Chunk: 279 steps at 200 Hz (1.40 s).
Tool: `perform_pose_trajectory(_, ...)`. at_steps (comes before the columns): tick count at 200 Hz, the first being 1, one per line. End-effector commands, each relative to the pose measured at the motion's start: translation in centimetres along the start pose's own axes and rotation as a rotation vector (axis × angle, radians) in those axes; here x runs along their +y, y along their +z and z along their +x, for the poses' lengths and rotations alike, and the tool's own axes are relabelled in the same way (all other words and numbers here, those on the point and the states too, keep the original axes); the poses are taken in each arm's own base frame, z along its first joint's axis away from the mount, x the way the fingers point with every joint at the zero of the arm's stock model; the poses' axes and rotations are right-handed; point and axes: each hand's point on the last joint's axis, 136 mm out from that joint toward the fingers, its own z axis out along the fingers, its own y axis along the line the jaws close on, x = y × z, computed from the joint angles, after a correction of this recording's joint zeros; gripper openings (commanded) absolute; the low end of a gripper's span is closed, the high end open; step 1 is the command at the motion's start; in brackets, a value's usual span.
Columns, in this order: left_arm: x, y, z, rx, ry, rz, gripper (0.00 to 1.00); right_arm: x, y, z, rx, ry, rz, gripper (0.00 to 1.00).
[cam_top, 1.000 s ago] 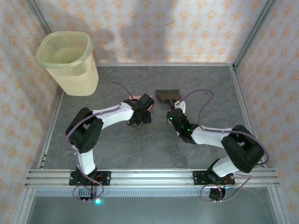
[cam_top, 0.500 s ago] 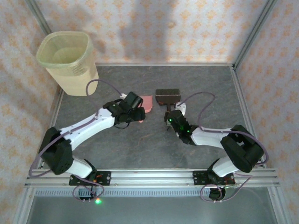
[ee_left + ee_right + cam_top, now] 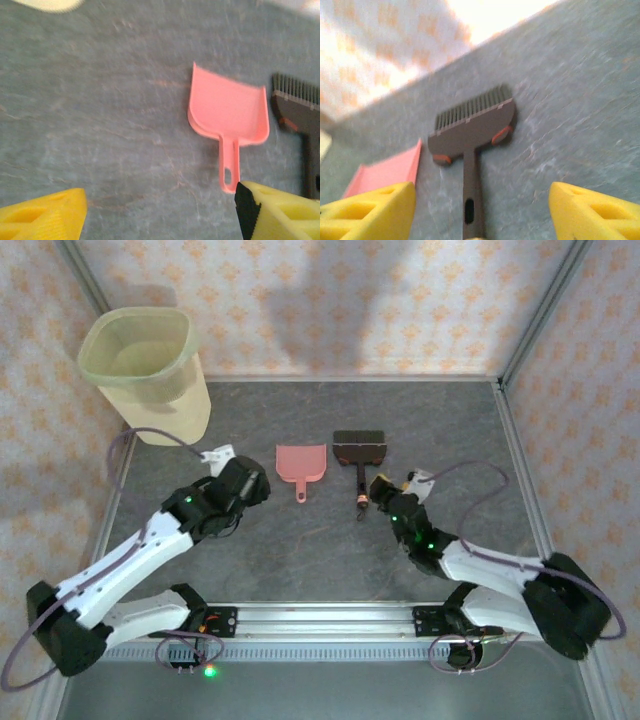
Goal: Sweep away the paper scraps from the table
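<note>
End effector L [image 3: 248,483], end effector R [image 3: 386,490] open, by dustpan [image 3: 300,461], brush [image 3: 359,447] mid table [image 3: 320,560], off rails [image 3: 521,460].

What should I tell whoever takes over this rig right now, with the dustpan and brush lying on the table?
Left hand: open, empty, to the left of the pink dustpan and apart from it.
Right hand: open, empty, at the handle end of the brush, not gripping it.
Things: dustpan and brush lie flat side by side on the table, handles toward the arms. The bin stands at the far left corner.
Done: seemingly the sweeping, since both tools are laid down.
Left: check table and bin for paper scraps, which I cannot confirm. Then probably park both arms.
</note>
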Motion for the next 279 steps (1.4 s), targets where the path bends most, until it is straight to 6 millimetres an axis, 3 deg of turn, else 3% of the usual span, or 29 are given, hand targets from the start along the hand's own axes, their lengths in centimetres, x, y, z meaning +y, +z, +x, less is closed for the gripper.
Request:
perform_pose_trajectory(1,4.9,-2.2,-2.5,-0.187,-0.099,-0.124,0.8,-4.7,-1.0,-2.7,-0.125,0.099,0.172,0.72)
perform_pose_trajectory(31,8.9,-4.3,-3.8,-0.374,-0.2,-0.147,0.88,-7.5,-1.1,-3.6,-0.139,0.2,0.232,0.73)
perform_pose_trajectory(42,10.3,-5.1,-4.1,-0.432,-0.219,-0.17,0.92,-8.2,-1.3,-4.0,-0.152,0.205,0.255,0.99)
perform_pose_trajectory(67,13.1,-6.4,-4.8,-0.574,-0.266,-0.232,1.0,-9.1,-2.0,-5.1,-0.19,0.212,0.283,0.99)
perform_pose_trajectory(92,13.4,-6.5,-5.2,-0.645,-0.23,-0.241,1.0,-8.9,-3.2,-7.2,-0.242,0.181,0.272,0.99)
perform_pose_trajectory(127,12.2,-5.3,-5.8,-0.69,-0.141,-0.26,1.0,-8.0,-4.5,-10.1,-0.293,0.12,0.269,0.99)
perform_pose_trajectory(151,11.4,-3.7,-6.5,-0.694,-0.08,-0.246,1.0,-6.8,-3.7,-10.5,-0.261,0.076,0.25,0.99)
perform_pose_trajectory(166,12.1,-2.2,-6.6,-0.696,-0.114,-0.248,1.0,-6.3,-2.3,-10.6,-0.217,0.055,0.263,0.99)
perform_pose_trajectory(194,14.2,1.5,-6.6,-0.703,-0.225,-0.266,1.0,-7.5,1.7,-11.3,-0.115,0.013,0.388,0.99)
perform_pose_trajectory(228,14.8,6.2,-6.8,-0.547,-0.032,-0.419,1.0,-10.2,4.4,-12.9,-0.138,-0.063,0.461,0.99)
perform_pose_trajectory(243,14.6,7.9,-6.7,-0.51,0.038,-0.432,1.0,-10.5,5.8,-12.4,-0.11,-0.216,0.432,0.99)
perform_pose_trajectory(279,15.3,11.4,-5.3,-0.426,0.038,-0.388,1.0,-12.3,7.0,-10.6,-0.019,-0.47,0.481,0.99)
